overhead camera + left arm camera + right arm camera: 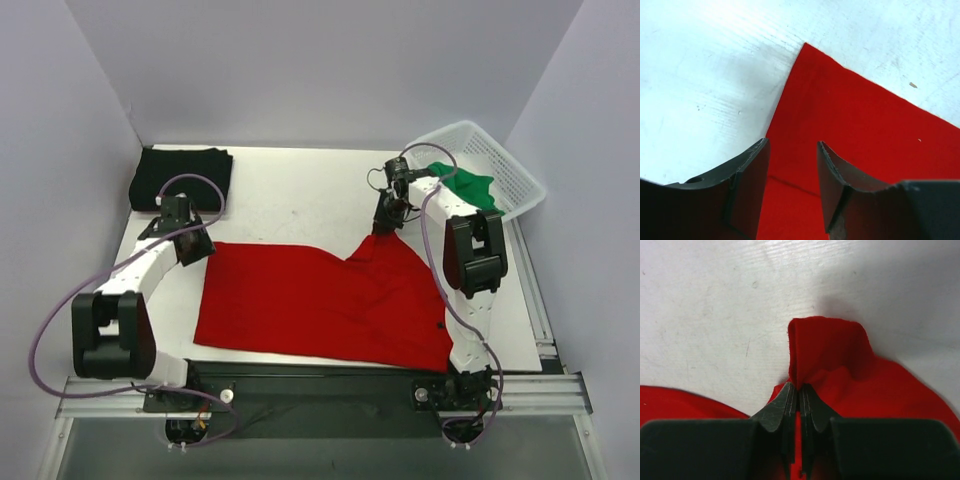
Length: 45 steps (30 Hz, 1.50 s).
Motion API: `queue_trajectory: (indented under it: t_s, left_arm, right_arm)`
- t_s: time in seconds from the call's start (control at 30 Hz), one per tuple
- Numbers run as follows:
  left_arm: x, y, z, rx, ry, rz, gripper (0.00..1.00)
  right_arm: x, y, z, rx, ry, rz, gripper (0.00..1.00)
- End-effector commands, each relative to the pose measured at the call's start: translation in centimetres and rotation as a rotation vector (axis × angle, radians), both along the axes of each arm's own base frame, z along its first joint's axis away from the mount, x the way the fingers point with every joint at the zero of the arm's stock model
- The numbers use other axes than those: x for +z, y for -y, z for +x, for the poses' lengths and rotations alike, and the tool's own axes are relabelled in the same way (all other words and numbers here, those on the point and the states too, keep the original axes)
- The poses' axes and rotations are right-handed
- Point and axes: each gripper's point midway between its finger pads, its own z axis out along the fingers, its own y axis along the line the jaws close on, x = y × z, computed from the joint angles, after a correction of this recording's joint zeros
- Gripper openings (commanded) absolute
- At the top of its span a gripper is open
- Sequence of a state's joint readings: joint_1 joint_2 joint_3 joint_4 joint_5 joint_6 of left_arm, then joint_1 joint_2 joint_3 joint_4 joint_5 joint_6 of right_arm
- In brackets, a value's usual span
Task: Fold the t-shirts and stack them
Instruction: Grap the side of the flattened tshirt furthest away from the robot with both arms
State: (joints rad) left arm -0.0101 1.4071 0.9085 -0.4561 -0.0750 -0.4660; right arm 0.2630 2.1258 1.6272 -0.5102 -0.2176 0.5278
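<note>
The bright red cloth t-shirt (320,305) lies spread on the near half of the white surface (300,190). It is mostly flat, and its near edge reaches the front border of the surface. The right pincer (799,389) is closed on the far right edge of the red t-shirt and holds a small peak of cloth lifted up. Wrinkles run from this peak toward the near right corner of the shirt. The left pincer (792,146) is open, with nothing between the jaws, and hovers at the far left corner of the red t-shirt. That corner lies flat with straight edges. A wide strip of white surface shows behind the far edge of the red t-shirt. The folded black cloth t-shirt (180,178) lies beyond the far left corner, apart from it. The green cloth t-shirt (465,185) lies in the white plastic mesh basket (505,165), beyond the far right corner.
</note>
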Motion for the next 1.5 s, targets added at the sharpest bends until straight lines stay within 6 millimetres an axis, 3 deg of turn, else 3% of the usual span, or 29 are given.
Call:
queue_trajectory:
  t_s: [0.0,0.23,0.27,0.43,0.7,1.13,1.17,1.47]
  left_arm:
    - [1.8,0.0,4.3,-0.072,0.120,0.029,0.50]
    - [-0.4,-0.5,7.1,-0.099,0.079,0.071,0.47]
    - [-0.7,-1.8,7.3,-0.071,0.072,0.077,0.45]
    - [-2.3,-1.7,8.1,-0.086,0.038,0.078,0.43]
    - [-3.2,-0.9,9.8,-0.124,0.033,0.060,0.43]
    - [-5.8,-1.4,9.2,-0.117,-0.058,0.092,0.42]
    - [-5.9,0.0,9.0,-0.149,-0.066,0.101,0.42]
    - [-7.3,0.4,7.4,-0.174,-0.135,0.173,0.40]
  right_arm:
    - [2.6,-0.6,-1.1,0.000,0.017,0.014,0.00]
    - [2.3,-0.9,-1.7,-0.001,0.001,0.021,0.00]
    - [2.3,-0.9,-1.8,-0.001,-0.002,0.021,0.00]
    - [2.1,-1.2,-2.1,0.008,-0.006,0.019,0.00]
    - [2.1,-1.0,-2.4,0.014,-0.010,0.013,0.00]
    - [2.2,-1.0,-2.6,0.012,-0.014,0.014,0.00]
    - [2.3,-1.0,-2.5,0.012,-0.013,0.014,0.00]
    - [2.5,-1.0,-2.5,0.006,-0.009,0.018,0.00]
